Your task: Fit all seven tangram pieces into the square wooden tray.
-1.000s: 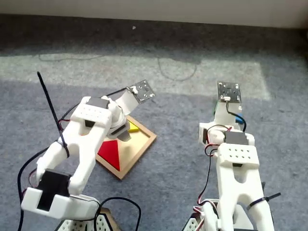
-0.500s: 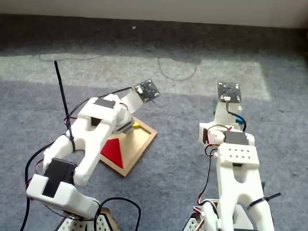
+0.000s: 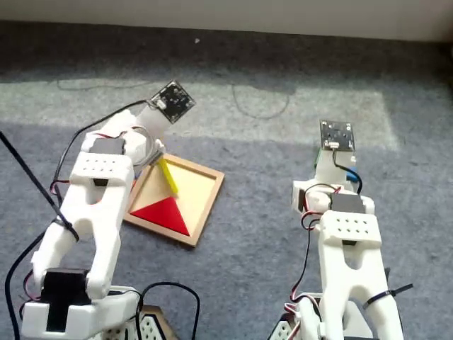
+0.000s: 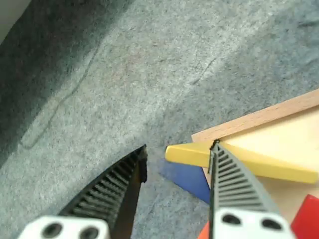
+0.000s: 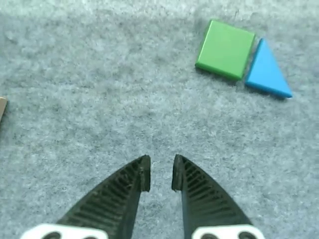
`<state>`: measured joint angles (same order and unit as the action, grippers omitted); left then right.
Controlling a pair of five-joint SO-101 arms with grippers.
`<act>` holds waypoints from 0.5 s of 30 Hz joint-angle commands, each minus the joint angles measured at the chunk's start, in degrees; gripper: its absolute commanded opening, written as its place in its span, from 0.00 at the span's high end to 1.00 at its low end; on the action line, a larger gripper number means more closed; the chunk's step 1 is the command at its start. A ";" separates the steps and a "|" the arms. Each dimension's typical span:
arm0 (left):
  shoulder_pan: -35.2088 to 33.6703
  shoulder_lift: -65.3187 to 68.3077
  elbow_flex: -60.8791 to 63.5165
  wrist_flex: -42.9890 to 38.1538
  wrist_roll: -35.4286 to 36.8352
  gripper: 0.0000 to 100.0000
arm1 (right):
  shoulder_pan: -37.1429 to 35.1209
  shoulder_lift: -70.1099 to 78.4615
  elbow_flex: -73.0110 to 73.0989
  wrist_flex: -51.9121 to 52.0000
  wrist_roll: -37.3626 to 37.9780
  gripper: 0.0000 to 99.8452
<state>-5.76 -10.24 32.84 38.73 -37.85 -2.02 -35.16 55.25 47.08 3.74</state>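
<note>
My left gripper has swung clear of the tray's middle and is partly open, gripping nothing. The yellow piece juts between its tips, propped over the tray corner and unseated. My right gripper, nearly closed and empty, remains well short of the green square.

Diffuse daylight, moderate level.

High view: a pale band of light crosses the carpet near its far edge. A dark shadow strip lies beyond it, at the foot of the wall. The left arm shell is bright, with no hard glare.

Left wrist view: deep shade along the wall foot. There is a soft shadow on the carpet just beside the yellow piece.

Right wrist view: even light. The green square throws a thin, soft-edged shadow.
</note>
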 commanded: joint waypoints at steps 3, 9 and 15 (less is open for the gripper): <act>-5.58 -2.33 -2.07 -0.88 -0.18 0.79 | 0.40 -1.98 -0.31 -1.45 0.00 0.92; -5.67 -2.86 4.97 -0.79 -0.26 0.79 | 0.31 -1.89 -0.31 -1.36 0.00 0.92; -5.23 -2.95 8.75 -0.97 0.00 0.79 | 0.31 -1.54 -0.22 -1.36 0.00 0.92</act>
<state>-11.56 -10.77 41.71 38.73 -38.02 -2.02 -35.16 55.25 47.08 3.74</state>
